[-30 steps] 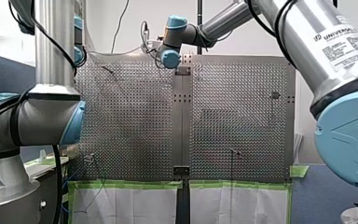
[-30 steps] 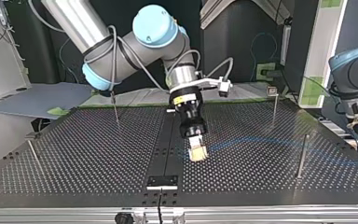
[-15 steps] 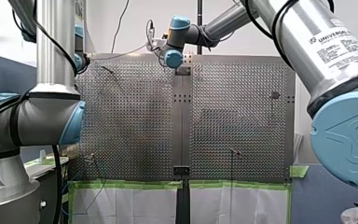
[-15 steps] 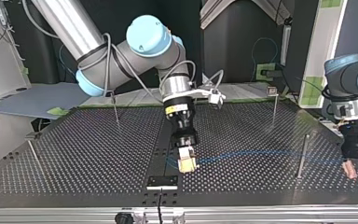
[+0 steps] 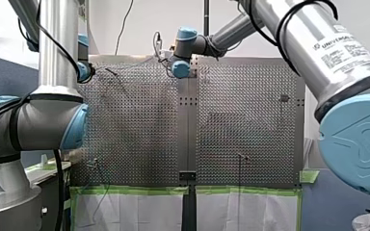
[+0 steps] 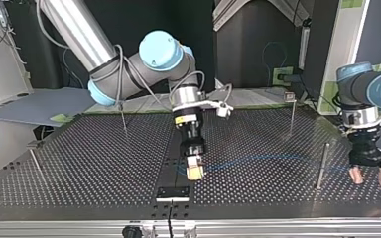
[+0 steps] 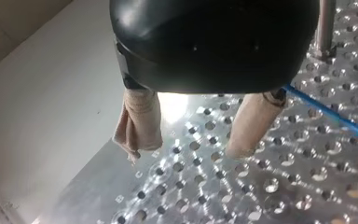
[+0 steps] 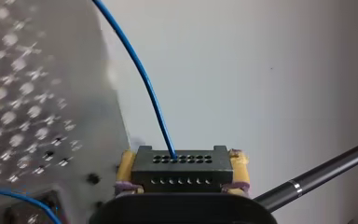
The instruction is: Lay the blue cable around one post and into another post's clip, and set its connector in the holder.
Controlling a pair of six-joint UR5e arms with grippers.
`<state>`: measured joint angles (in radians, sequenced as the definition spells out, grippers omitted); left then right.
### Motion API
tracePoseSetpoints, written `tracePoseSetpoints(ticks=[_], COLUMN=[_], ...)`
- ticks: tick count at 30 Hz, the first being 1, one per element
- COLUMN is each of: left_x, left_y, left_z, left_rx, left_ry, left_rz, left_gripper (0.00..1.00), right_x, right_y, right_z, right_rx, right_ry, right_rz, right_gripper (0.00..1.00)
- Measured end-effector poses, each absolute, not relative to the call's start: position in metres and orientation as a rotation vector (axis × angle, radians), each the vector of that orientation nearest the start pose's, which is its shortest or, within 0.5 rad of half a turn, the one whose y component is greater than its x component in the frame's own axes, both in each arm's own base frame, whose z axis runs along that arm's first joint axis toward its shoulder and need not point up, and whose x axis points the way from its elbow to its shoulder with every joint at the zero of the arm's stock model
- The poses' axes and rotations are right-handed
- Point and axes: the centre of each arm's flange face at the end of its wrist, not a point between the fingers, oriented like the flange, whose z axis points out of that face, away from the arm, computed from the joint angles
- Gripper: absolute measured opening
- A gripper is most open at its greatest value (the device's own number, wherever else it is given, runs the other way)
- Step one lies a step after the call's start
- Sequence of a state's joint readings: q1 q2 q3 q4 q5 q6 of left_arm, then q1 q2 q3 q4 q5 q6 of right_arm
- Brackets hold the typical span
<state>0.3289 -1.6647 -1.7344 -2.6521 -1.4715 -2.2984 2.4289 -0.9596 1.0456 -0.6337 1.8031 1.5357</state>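
Connector (image 8: pixel 182 168) clamped between the yellow pads of my right pincer (image 6: pixel 194 172), low over the counter (image 6: pixel 94 163) at its middle strip, close to the black bracket (image 6: pixel 173 192) at the top view's near edge. From its face, blue cable (image 6: pixel 258 159) running low across the counter toward the top view's right, past the thin post (image 6: pixel 321 166) there; impossible to tell from these views whether wrapped round that post or merely lying beside it. No sign of cable in the clip-topped post (image 6: pixel 291 110) further back, well apart from the blue line. My left pincer (image 6: pixel 371 179) spread wide at the far right of the top view, beige pads (image 7: pixel 140 122) empty, cable passing just beside one of them with no contact visible. Judged from this: connector in hand, seating not yet done, clip routing apparently left to do, post wrap uncertain.
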Motion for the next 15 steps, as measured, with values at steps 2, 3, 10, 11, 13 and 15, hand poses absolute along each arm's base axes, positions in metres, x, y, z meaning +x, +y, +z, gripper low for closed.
tracePoseSetpoints(ticks=[2, 3, 10, 11, 13, 15], left_x=[0.556, 0.556, 0.556, 0.556, 0.555, 0.554], left_y=[0.036, 0.034, 0.021, 0.02, 0.016, 0.014], left_z=[0.411, 0.411, 0.409, 0.409, 0.405, 0.401], left_rx=[-0.604, -0.602, -0.593, -0.594, -0.6, -0.604], left_ry=[1.209, 1.211, 1.222, 1.222, 1.226, 1.23], left_rz=[-0.406, -0.407, -0.411, -0.41, -0.409, -0.409], left_gripper=[1.0, 1.0, 1.0, 1.0, 1.0, 1.0], right_x=[0.652, 0.651, 0.637, 0.635, 0.631, 0.627], right_y=[-0.427, -0.43, -0.458, -0.461, -0.467, -0.473], right_z=[0.435, 0.432, 0.415, 0.413, 0.411, 0.409], right_rx=[1.093, 1.094, 1.095, 1.096, 1.096, 1.097], right_ry=[-0.67, -0.675, -0.726, -0.733, -0.741, -0.75], right_rz=[2.002, 1.996, 1.941, 1.934, 1.925, 1.914], right_gripper=[0.0, 0.0, 0.0, 0.0, 0.0, 0.0])
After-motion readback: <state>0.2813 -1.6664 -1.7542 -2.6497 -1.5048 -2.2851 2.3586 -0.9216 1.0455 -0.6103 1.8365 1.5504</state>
